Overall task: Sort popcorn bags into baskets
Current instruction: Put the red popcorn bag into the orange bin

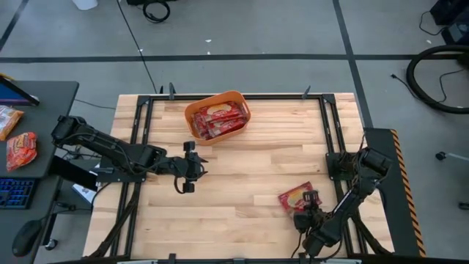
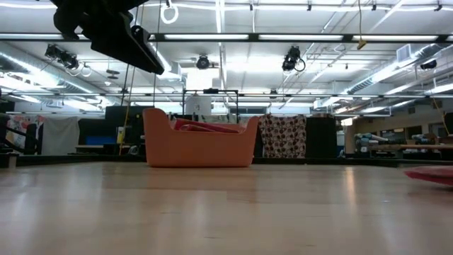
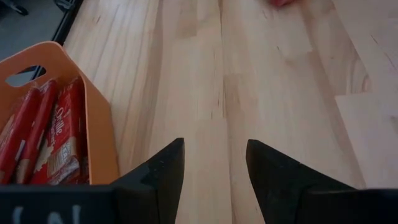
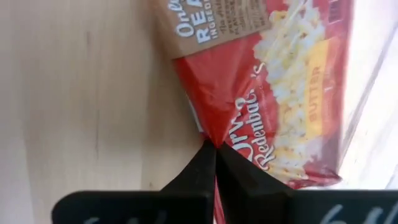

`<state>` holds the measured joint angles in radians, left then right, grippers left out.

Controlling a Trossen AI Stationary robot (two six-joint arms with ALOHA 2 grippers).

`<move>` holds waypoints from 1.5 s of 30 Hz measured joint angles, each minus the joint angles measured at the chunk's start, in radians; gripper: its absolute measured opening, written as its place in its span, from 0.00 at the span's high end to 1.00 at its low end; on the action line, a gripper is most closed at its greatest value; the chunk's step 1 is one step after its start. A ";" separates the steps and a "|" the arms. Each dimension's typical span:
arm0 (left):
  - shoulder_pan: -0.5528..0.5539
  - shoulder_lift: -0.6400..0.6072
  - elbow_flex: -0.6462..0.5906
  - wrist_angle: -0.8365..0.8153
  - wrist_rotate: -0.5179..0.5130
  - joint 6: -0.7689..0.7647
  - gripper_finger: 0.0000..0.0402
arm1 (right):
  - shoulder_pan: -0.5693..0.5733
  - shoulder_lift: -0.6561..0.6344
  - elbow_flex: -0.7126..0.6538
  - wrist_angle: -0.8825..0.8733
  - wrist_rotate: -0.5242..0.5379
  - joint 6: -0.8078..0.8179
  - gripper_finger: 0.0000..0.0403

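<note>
Popcorn bag (image 4: pixel 273 93), glossy red and crinkly, is pinched at its edge by right claw (image 4: pixel 216 149). Left claw (image 3: pixel 214 168) gapes partway over plank counter (image 1: pixel 249 161) beside smooth orange basket (image 1: pixel 192 111).

Orange basket (image 2: pixel 198 145) on wooden table (image 2: pixel 226 209)

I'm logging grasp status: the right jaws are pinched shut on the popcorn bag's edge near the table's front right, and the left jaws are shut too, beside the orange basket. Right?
Not quite. The left gripper has its jaws open with nothing between them, as the left wrist view shows. The rest holds: the right gripper is shut on the popcorn bag, and the left sits beside the orange basket.
</note>
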<state>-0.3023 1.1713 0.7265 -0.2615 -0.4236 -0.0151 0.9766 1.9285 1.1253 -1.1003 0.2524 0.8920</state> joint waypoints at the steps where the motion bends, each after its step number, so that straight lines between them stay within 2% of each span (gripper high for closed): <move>1: 0.000 0.000 0.000 0.000 0.000 0.000 0.56 | -0.006 0.000 0.011 -0.008 0.011 0.000 0.97; 5: -0.005 0.000 0.000 -0.005 0.000 0.024 0.56 | -0.037 0.001 0.078 -0.097 0.058 -0.010 0.99; 9: -0.038 -0.009 0.000 0.002 0.000 0.027 0.56 | -0.084 0.001 0.162 -0.186 0.171 -0.019 0.99; 14: -0.086 -0.009 0.000 0.004 0.001 0.004 0.56 | -0.178 0.001 0.251 -0.236 0.320 -0.127 0.99; 22: -0.139 -0.006 0.000 -0.097 0.003 -0.200 0.56 | -0.408 0.001 0.363 -0.236 0.566 -0.449 0.99; 26: -0.162 -0.006 0.000 -0.104 0.002 -0.274 0.56 | -0.541 0.001 0.420 -0.184 0.681 -0.647 0.99; 28: -0.172 -0.006 0.000 -0.104 0.002 -0.295 0.56 | -0.611 0.001 0.445 -0.117 0.705 -0.770 0.99; 31: -0.180 -0.006 0.000 -0.103 0.000 -0.323 0.56 | -0.718 0.001 0.464 0.041 0.684 -0.972 0.99; 37: -0.180 -0.006 0.000 -0.104 0.000 -0.349 0.56 | -0.902 0.001 0.468 0.419 0.533 -1.350 0.99; 40: -0.180 -0.006 0.000 -0.111 0.018 -0.390 0.56 | -0.987 0.001 0.468 0.519 0.437 -1.446 0.99; 45: -0.180 -0.006 0.000 -0.110 0.036 -0.466 0.56 | -1.122 0.001 0.467 0.573 0.275 -1.479 0.99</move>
<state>-0.4820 1.1652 0.7261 -0.3714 -0.3874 -0.4810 -0.1453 1.9297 1.5923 -0.5277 0.5277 -0.5869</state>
